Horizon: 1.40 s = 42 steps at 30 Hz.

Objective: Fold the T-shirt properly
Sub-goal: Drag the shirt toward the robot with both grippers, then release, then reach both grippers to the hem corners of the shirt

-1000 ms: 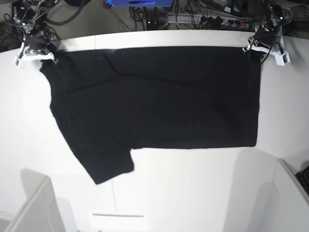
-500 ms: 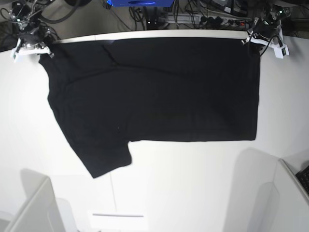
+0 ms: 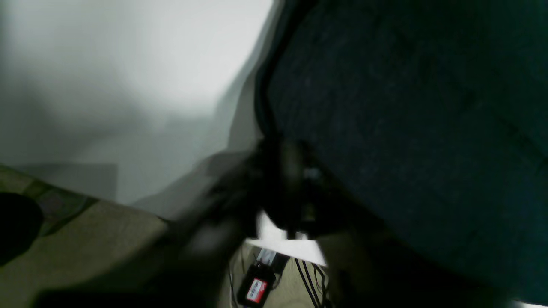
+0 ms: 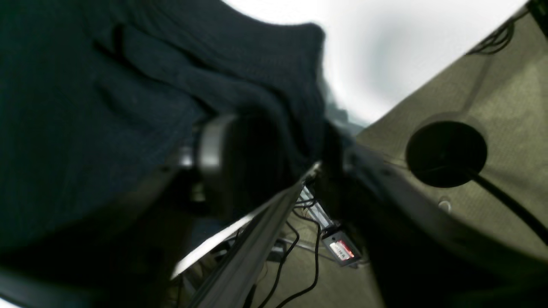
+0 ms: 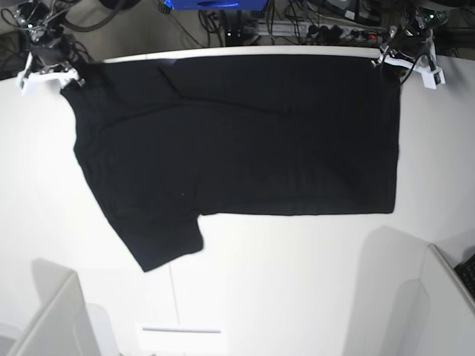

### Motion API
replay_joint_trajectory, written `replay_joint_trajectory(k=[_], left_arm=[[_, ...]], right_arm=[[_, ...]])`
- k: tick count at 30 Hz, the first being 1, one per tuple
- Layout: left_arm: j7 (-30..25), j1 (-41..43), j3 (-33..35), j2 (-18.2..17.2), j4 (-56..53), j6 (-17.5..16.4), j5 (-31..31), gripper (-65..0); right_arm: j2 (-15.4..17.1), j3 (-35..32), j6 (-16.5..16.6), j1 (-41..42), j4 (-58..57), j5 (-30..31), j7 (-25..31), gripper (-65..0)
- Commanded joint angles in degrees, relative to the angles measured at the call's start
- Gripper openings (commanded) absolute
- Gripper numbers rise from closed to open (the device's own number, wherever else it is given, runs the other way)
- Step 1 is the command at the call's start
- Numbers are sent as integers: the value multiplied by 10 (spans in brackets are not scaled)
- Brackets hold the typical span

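The black T-shirt (image 5: 237, 141) lies spread on the white table (image 5: 297, 282), plain black face up, one sleeve pointing to the near left. No print or label shows. My left gripper (image 5: 387, 62) is shut on the shirt's far right corner at the table's back edge. My right gripper (image 5: 74, 76) is opening at the far left corner. The left wrist view is blurred: dark fingers (image 3: 282, 188) meet the cloth's edge (image 3: 406, 128). In the right wrist view the fingers (image 4: 222, 162) open around bunched black cloth (image 4: 85, 107) over the table edge.
Cables and a power strip (image 5: 334, 30) run behind the table's back edge. A blue object (image 5: 215, 4) sits at the far middle. White panels stand at the near left (image 5: 44, 319) and near right (image 5: 445, 304). The floor shows below in the right wrist view (image 4: 492, 85).
Both grippers have pulled the shirt's far edge back to the table's back edge. The whole shirt has slid away with them, most of it in the first half second.
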Motion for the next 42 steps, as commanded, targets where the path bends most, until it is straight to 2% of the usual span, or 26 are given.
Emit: replay_joint_trajectory(k=[1, 3, 5, 7, 8, 10, 14, 17, 25, 27, 29, 32, 34, 35, 38, 42], left_arm=[[-9, 5, -4, -4, 16, -4, -5, -423], [-9, 5, -4, -4, 28, -4, -5, -285], [-9, 5, -4, -4, 40, -4, -5, -183], [-10, 6, -6, -4, 51, -4, -5, -104], [-10, 6, -13, -4, 52, -4, -5, -86], [-10, 2, -40, -1, 52, -4, -5, -69], [-10, -20, -108, 24, 59, -4, -5, -71], [-10, -34, -143, 28, 68, -4, -6, -71], [-10, -67, -151, 23, 81, -4, -6, -74], [-10, -75, -151, 23, 79, -4, -6, -117], [-10, -78, -150, 23, 80, -4, -6, -227], [-9, -87, -150, 23, 81, -4, -6, -461], [-9, -89, -150, 23, 78, -4, -6, -597], [-9, -91, -151, 23, 78, -4, -6, -650], [-9, -91, -155, 25, 77, -4, -5, -650], [-9, -88, -155, 24, 76, -4, -5, -650]], right_arm=[[5, 4, 2, -1, 12, 5, 12, -311], [5, 5, 2, -1, 12, 5, 12, -311], [5, 23, 2, 0, 12, 6, 11, -311], [5, 35, 2, 2, 12, 6, 13, -311], [5, 40, 2, 3, 14, 6, 14, -311], [5, 50, 2, 6, 25, 6, 15, -309], [11, 51, 4, 34, 30, 4, 15, -305], [24, 39, 4, 65, 29, 4, 12, -305], [81, -98, -1, 169, 4, 3, 15, -308], [96, -128, -1, 220, -37, -3, 15, -308], [111, -161, -1, 277, -88, -39, 15, -306], [124, -211, 4, 370, -166, -119, 16, -302], [126, -237, 5, 420, -212, -157, 27, -294], [127, -249, 5, 445, -242, -174, 40, -270], [134, -299, 5, 513, -351, -199, 85, -189], [153, -368, 15, 590, -508, -200, 148, -182]])
